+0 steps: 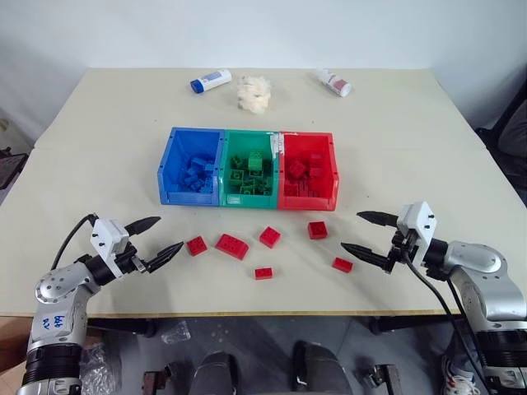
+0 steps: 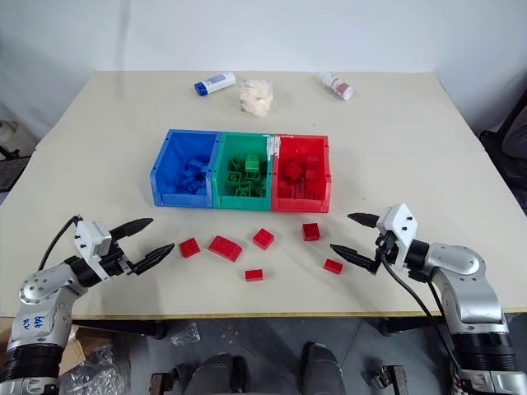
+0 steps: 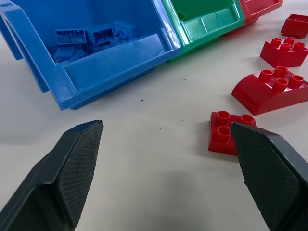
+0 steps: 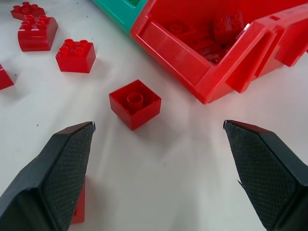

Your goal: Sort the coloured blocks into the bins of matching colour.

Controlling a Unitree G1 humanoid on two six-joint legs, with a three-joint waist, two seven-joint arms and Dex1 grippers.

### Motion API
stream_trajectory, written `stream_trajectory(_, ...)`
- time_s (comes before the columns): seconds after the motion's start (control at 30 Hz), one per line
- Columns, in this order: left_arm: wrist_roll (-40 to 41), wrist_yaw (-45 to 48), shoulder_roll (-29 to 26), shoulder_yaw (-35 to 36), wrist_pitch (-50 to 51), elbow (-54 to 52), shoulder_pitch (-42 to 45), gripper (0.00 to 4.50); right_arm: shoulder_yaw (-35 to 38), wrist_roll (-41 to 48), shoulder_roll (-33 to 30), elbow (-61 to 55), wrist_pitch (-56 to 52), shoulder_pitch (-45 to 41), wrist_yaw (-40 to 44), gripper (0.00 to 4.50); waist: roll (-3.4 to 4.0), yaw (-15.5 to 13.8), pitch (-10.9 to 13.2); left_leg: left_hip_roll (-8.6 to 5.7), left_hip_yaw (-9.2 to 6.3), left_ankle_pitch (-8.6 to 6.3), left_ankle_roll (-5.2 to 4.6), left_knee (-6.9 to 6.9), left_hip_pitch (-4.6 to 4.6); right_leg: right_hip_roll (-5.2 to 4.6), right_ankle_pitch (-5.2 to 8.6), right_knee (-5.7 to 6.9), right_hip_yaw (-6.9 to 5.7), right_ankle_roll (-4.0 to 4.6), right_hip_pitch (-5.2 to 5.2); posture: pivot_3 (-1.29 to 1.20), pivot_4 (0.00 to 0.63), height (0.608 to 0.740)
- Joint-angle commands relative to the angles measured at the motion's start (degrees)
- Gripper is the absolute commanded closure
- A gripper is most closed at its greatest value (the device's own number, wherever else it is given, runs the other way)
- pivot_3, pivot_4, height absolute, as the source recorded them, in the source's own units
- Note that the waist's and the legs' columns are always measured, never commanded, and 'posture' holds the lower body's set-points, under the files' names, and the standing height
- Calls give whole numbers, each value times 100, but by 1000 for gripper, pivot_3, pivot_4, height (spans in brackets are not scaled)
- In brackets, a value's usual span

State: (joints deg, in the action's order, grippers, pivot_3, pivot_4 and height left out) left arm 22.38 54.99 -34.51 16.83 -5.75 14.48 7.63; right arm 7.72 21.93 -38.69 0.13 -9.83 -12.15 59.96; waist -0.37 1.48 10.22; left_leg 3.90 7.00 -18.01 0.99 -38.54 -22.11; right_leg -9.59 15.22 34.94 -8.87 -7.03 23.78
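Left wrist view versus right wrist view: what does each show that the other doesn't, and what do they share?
Left wrist, not right: the blue bin with blue bricks inside, and the open left gripper. Right wrist, not left: red bricks inside the red bin, and the open right gripper. Shared: the green bin, the red bin's wall and loose red bricks on the table.

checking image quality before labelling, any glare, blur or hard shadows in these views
Left eye view: even, soft light, faint shadows under the red bricks, all sharp. Left wrist view: a pale sheen on the blue bin rim; the left gripper fingers look slightly soft up close. Right wrist view: a small glint on the red bin rim.
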Motion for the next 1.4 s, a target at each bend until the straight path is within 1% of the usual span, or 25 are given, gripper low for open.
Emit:
stream_trajectory(0.03,21,-21,-14,32,-94,-58,27,22,31,66,-24,-255,-37,-78,-76,0,0,0,0,0,0,0,0,0,0,0,0,0,0,0,0,0,150,740)
stream_trajectory(0.2,92,-120,2,43,153,-139,-4,22,13,76,-42,-305,-198,-92,-165,0,0,0,0,0,0,0,0,0,0,0,0,0,0,0,0,0,150,740)
stream_trajectory(0.43,61,-87,-22,19,200,-214,-82,22,124,179,-141,-564,-685,6,-322,0,0,0,0,0,-1,0,0,0,0,0,0,1,0,0,0,0,150,740)
stream_trajectory(0.8,-4,-46,14,-47,22,-31,15,22,577,413,-592,-1133,-962,766,-203,0,0,-16,0,0,-3,-1,-1,-1,-3,0,0,-2,-1,0,0,0,150,740)
stream_trajectory(1.03,16,53,-17,-45,-96,53,-3,22,812,471,-1117,-1455,-1079,1448,210,0,0,-21,0,0,-4,-2,-3,-3,-3,0,0,-4,-1,0,-2,0,150,740)
stream_trajectory(1.13,17,84,-36,-42,-118,109,18,22,758,507,-1234,-1513,-1193,1506,293,0,0,-20,0,0,-6,-2,-3,-3,-2,0,0,-3,-2,0,-2,0,150,740)
stream_trajectory(1.3,30,109,-36,-41,-147,107,27,22,586,582,-1193,-1602,-1179,1443,455,0,-1,-11,1,0,-7,-2,-3,-3,-2,0,0,-4,-2,0,-2,0,150,740)
stream_trajectory(1.4,62,133,-34,-29,-141,-49,-85,22,215,493,-1084,-1730,-1388,1232,292,0,-1,0,1,0,-8,-2,-3,-5,-2,0,0,-3,-2,0,-3,0,150,740)
